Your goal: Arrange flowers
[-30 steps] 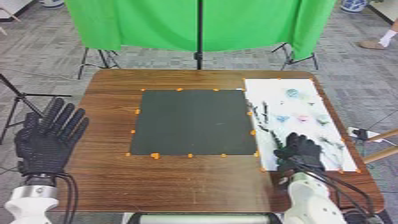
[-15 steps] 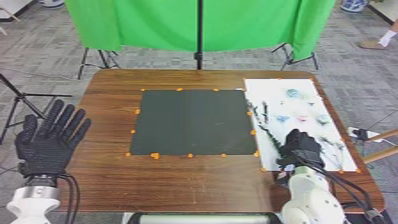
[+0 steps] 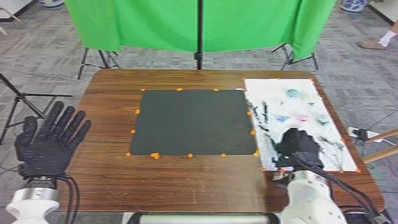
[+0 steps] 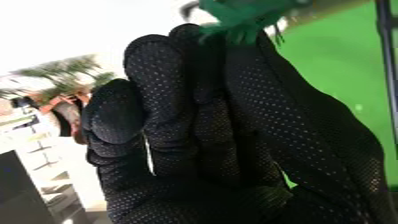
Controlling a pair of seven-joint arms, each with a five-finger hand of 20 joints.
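Right hand (image 3: pixel 299 145), at the head view's four o'clock, grasps a green sprig (image 4: pixel 238 17); left hand (image 3: pixel 46 152), at eight o'clock, hangs released

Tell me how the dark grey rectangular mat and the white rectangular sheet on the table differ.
The dark grey mat is broader; the white sheet is narrower but longer. The mat lies mid-table, the sheet along the table's right side. The black-gloved right hand is over the sheet, beside the mat. Both lie flat, with small orange marks at their edges.
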